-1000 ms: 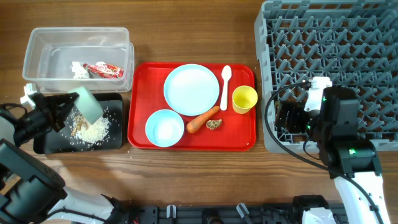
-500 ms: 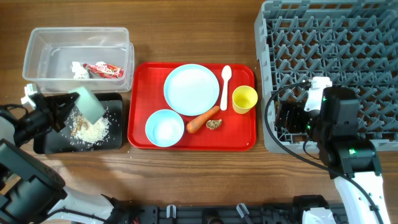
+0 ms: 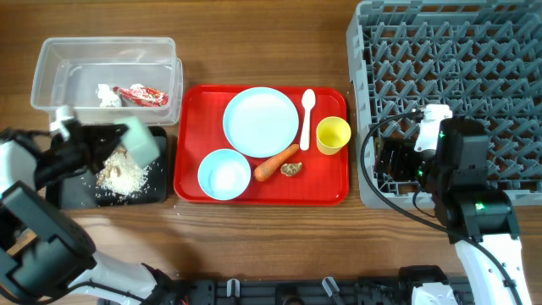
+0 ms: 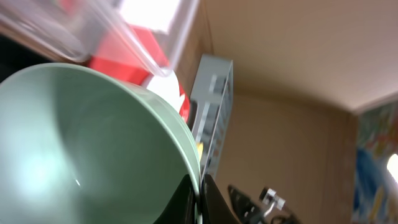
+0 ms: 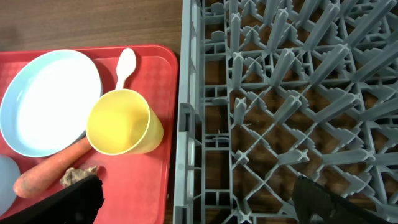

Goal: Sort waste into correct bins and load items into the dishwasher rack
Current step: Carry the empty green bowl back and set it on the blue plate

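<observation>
Right, the left jaws are pinched tight on the rim of the green bowl point(image 3: 141, 142). It is smooth pale plastic, round and deep, tipped on its side over the black tray point(image 3: 157, 193). In the left wrist view that rim runs straight down between the jaws.

The shallow black tray holds a loose, grainy heap of white rice scraps point(image 3: 124, 176), just beside the tipped bowl. Behind it, the clear tub point(image 3: 49, 78), with thin glossy walls, holds a crumpled white tissue point(image 3: 106, 94) and a shiny red wrapper point(image 3: 142, 96) side by side.

The red tray point(image 3: 190, 183) is flat with rounded corners. It carries a round pale blue plate point(image 3: 261, 121), a light blue bowl point(image 3: 224, 174), a white plastic spoon point(image 3: 306, 117) and a yellow cup point(image 3: 333, 135) standing upright. An orange carrot point(image 3: 275, 163) lies slanted between bowl and cup, with a rough brownish lump point(image 3: 291, 169) beside it.

The right jaws are spread wide and hold nothing. Their dark fingers point(image 5: 71, 198) sit over the near left edge of the grey rack point(image 3: 457, 59), a square crate of upright pegs. The cup is near that left finger but apart from it. Everything rests on a wood-grain table point(image 3: 254, 42).
</observation>
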You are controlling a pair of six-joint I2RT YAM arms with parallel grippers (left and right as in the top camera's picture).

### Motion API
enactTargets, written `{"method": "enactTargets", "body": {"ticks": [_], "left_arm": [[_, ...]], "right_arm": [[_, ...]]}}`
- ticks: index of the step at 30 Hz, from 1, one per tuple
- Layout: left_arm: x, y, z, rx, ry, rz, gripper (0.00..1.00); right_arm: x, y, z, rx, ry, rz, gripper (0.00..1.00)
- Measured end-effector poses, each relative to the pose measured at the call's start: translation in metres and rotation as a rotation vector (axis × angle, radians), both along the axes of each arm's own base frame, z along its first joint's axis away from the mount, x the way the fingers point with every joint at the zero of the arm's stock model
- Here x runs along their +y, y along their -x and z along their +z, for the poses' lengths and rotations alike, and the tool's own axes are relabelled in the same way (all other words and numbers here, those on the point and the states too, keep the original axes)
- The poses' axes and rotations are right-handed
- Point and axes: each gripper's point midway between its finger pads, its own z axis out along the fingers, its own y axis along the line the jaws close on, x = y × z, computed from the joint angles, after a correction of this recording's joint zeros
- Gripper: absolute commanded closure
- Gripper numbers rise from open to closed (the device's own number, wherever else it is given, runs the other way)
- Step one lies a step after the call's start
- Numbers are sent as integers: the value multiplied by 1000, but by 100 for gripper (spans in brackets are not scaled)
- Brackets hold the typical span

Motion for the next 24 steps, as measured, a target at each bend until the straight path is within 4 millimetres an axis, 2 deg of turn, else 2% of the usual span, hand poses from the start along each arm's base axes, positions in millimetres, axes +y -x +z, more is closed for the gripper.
{"method": "enactTargets", "body": {"ticks": [7,11,16,18,21,24], "left_arm": [[-76,-8,16,-117,-120,-250,96],[-122,-24,21,-256,-251,-389,96],[-191,-40,5,-339,-437,-539,96],[-212,-44,-1,-356,-512,-568,96],[-248,-43,-12,-380,-640,-612,96],[-274,-38,-23,-390,-769,-638,96]], "right_arm": [[0,0,0,0,0,0,0],[0,0,0,-2,0,0,0],[0,-1,1,-3,0,0,1],[0,-1,1,-4,0,0,0],[0,-1,1,-4,0,0,0],[0,-1,1,-3,0,-1,0]]}}
